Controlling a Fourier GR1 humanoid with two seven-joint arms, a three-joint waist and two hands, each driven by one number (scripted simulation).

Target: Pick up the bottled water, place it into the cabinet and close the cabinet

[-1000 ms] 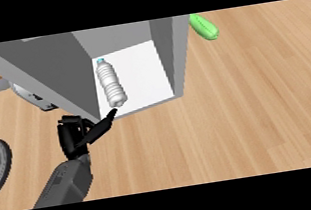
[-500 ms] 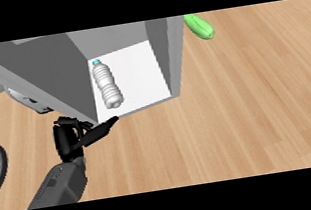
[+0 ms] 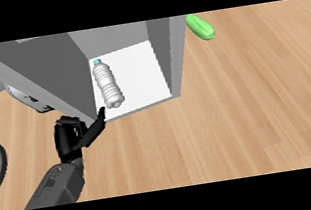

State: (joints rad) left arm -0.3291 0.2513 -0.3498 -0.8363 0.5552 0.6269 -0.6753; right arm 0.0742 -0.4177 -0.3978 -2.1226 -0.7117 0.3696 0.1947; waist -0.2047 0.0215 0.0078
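White shelf floor holds the bottled water (image 3: 107,83): placing looks done, closing the cabinet (image 3: 126,40) is the step in hand.
Bottle lies on its side inside the cabinet, blue cap toward the back, base near the front lip, hard against the cabinet's left wall. Left robot hand (image 3: 74,137) hangs above the wooden floor (image 3: 262,101) just in front of the cabinet's lower-left corner, holding nothing, fingers relaxed with one extended tip touching the shelf's front edge. Right robot hand not visible. Door itself hard to make out; likely the grey panel left of the opening. Next move probably: get the hand behind that panel and swing it across the opening, clear of the bottle's base.
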